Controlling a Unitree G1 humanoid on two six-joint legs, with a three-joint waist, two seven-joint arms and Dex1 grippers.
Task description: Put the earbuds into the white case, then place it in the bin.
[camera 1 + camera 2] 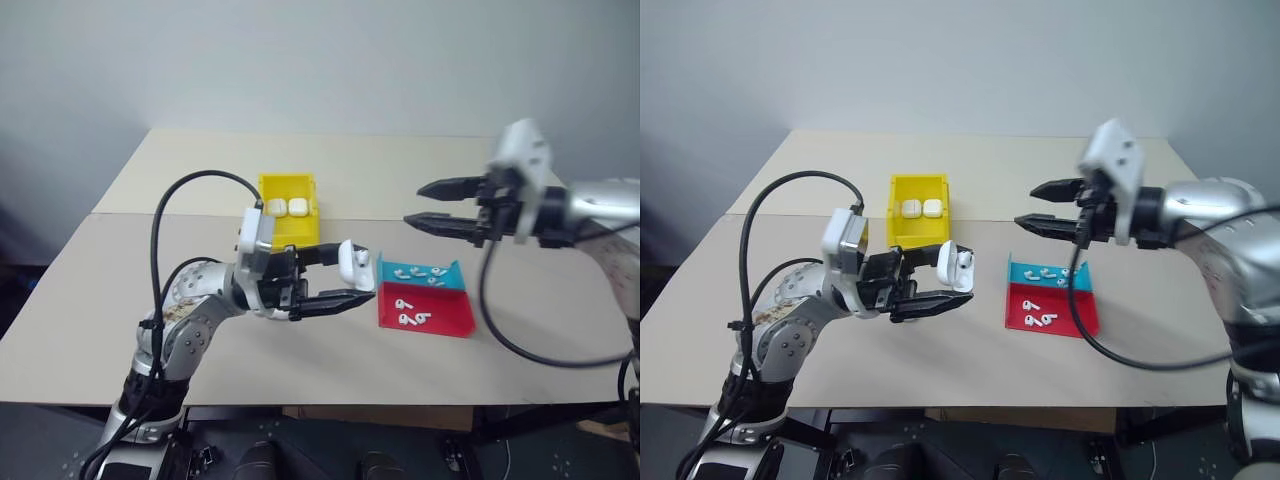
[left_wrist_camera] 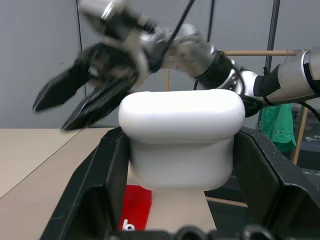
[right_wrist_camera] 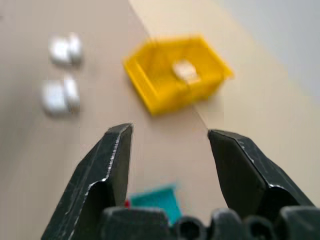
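Glossy white rounded earbud cases: five countable, two lying in the bright yellow rectangular plastic bin at and, one open white case between black fingers, two more on the table. One teal plastic tray with several tiny white earbuds, exact number unclear. One flat red plastic tray with roughly three more.

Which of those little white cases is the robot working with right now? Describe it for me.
Start at the yellow bin in the middle of the tan table. Just in front of it, the left pincer grips one white case in the air. Two other cases lie inside the bin, and two more stand on the table.
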